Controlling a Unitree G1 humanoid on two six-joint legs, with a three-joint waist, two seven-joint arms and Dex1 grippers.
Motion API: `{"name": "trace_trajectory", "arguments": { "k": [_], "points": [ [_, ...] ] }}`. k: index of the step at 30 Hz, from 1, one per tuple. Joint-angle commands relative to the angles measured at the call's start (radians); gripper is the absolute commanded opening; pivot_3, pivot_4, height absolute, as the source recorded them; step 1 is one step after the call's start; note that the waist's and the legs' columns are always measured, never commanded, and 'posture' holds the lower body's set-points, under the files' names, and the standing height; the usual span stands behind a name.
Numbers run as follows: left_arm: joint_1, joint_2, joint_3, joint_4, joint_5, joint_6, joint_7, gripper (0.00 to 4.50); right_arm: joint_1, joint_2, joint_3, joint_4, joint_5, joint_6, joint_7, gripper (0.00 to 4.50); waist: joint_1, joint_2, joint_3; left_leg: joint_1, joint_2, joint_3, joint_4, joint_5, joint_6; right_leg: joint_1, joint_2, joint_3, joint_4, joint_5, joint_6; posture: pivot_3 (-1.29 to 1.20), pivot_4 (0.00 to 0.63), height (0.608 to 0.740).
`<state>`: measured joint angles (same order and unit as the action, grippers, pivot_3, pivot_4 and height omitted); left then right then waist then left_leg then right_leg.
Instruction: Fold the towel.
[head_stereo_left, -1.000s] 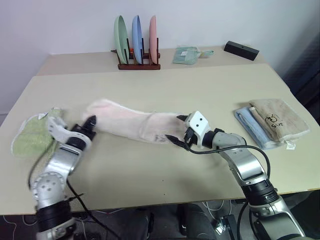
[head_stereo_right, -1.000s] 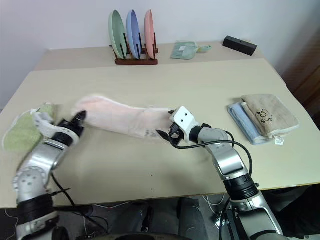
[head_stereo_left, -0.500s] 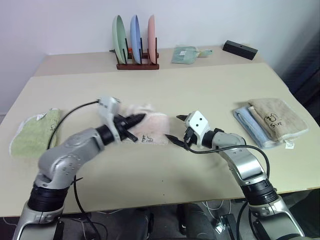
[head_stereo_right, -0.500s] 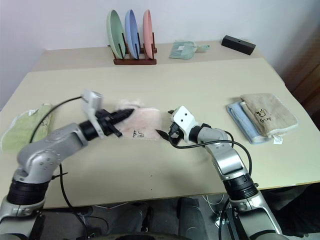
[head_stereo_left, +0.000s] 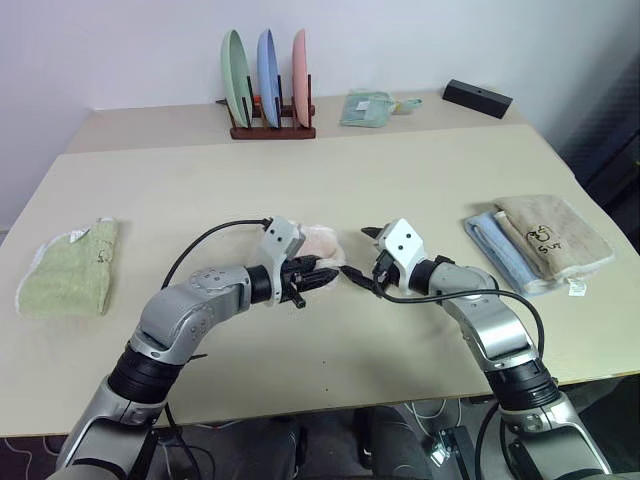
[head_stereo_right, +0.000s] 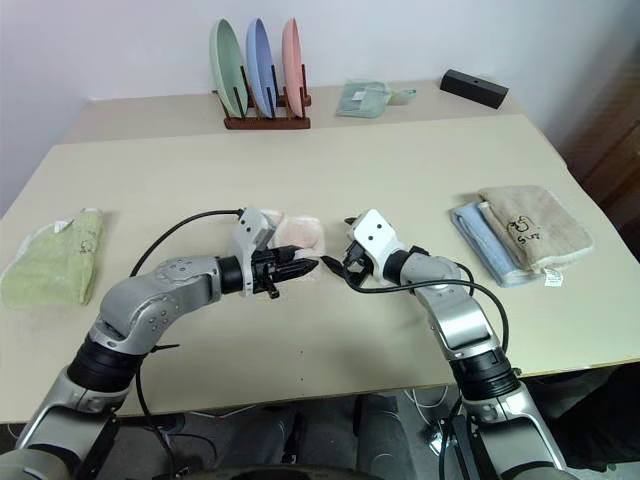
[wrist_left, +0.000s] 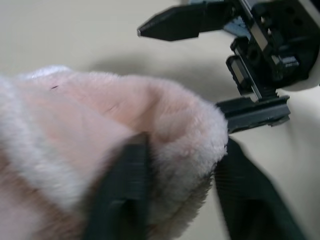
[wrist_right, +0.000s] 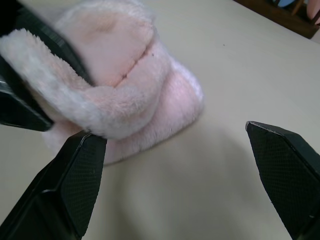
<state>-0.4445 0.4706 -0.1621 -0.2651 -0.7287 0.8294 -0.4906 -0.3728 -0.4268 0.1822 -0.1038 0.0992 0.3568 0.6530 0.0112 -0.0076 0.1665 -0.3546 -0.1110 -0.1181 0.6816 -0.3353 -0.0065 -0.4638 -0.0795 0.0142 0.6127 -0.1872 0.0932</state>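
Beige table (head_stereo_left: 420, 180): left gripper (head_stereo_left: 322, 273) holds the folded-over edge of the towel (head_stereo_left: 322, 243); right gripper (head_stereo_left: 367, 257), beside it, gapes empty. Next: release, flatten.

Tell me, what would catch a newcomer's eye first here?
Mid-table, two black-fingered grippers meet over a bunched pale pink towel: the left gripper has a fold between its fingers, the right gripper stands open beside it. Behind, three pastel plates stand upright in a wooden rack.
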Motion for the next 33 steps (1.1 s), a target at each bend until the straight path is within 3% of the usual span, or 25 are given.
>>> {"name": "trace_trajectory", "arguments": {
  "k": [1, 7, 9, 12, 17, 22, 26, 33],
  "points": [
    [-0.011, 0.008, 0.132, -0.080, -0.073, 0.005, -0.016, 3.37, -0.012, -0.017, -0.029, -0.028, -0.004, -0.012, -0.006, 4.50, -0.002, 0.000, 0.000, 0.000, 0.000, 0.000, 0.000, 0.000, 0.000, 0.000, 0.000, 0.000, 0.000, 0.000, 0.000, 0.00, 0.150, 0.730],
    [0.019, 0.094, 0.231, -0.153, -0.097, 0.011, -0.071, 3.37, -0.026, -0.067, -0.053, 0.005, 0.000, -0.029, 0.020, 4.50, 0.000, 0.000, 0.000, 0.000, 0.000, 0.000, 0.000, 0.000, 0.000, 0.000, 0.000, 0.000, 0.000, 0.000, 0.000, 0.00, 0.150, 0.730],
    [0.028, 0.105, 0.270, -0.144, -0.078, -0.021, -0.066, 3.41, -0.028, -0.082, -0.066, 0.011, 0.010, -0.029, 0.030, 3.96, 0.001, 0.000, 0.000, 0.000, 0.000, 0.000, 0.000, 0.000, 0.000, 0.000, 0.000, 0.000, 0.000, 0.000, 0.000, 0.00, 0.150, 0.730],
    [0.055, 0.123, 0.365, -0.077, -0.017, -0.071, -0.010, 2.66, -0.042, -0.106, -0.101, 0.006, 0.021, -0.022, 0.035, 2.85, -0.001, 0.000, 0.000, 0.000, 0.000, 0.000, 0.000, 0.000, 0.000, 0.000, 0.000, 0.000, 0.000, 0.000, 0.000, 0.00, 0.150, 0.730],
    [0.121, 0.119, 0.327, -0.060, 0.093, -0.130, 0.015, 0.02, -0.105, -0.070, -0.107, -0.047, 0.052, 0.001, 0.033, 0.13, -0.003, 0.000, 0.000, 0.000, 0.000, 0.001, -0.001, 0.000, 0.000, 0.000, 0.000, 0.000, 0.000, 0.000, 0.000, 0.00, 0.150, 0.730],
    [0.113, 0.029, 0.259, -0.041, 0.125, -0.159, 0.005, 0.00, -0.186, 0.050, -0.045, -0.079, 0.115, 0.082, 0.037, 0.05, 0.000, 0.000, 0.000, 0.000, 0.000, 0.000, 0.000, 0.000, 0.000, 0.000, 0.000, 0.000, 0.000, 0.000, 0.000, 0.00, 0.150, 0.730],
    [0.102, -0.010, 0.186, 0.042, 0.188, -0.187, -0.017, 0.00, -0.218, 0.142, 0.033, 0.028, 0.074, 0.125, 0.004, 0.05, -0.001, 0.000, 0.000, 0.000, 0.000, 0.000, 0.000, 0.000, 0.000, 0.000, 0.000, 0.000, 0.000, 0.000, 0.000, 0.00, 0.150, 0.730],
    [0.096, -0.034, 0.104, 0.212, 0.319, -0.279, -0.051, 0.00, -0.160, 0.184, 0.127, 0.215, 0.015, 0.064, 0.022, 0.05, -0.001, 0.000, 0.000, 0.000, 0.000, 0.000, 0.000, 0.000, 0.000, -0.001, 0.000, 0.000, 0.000, 0.000, 0.000, 0.00, 0.150, 0.730]
  ]
}}
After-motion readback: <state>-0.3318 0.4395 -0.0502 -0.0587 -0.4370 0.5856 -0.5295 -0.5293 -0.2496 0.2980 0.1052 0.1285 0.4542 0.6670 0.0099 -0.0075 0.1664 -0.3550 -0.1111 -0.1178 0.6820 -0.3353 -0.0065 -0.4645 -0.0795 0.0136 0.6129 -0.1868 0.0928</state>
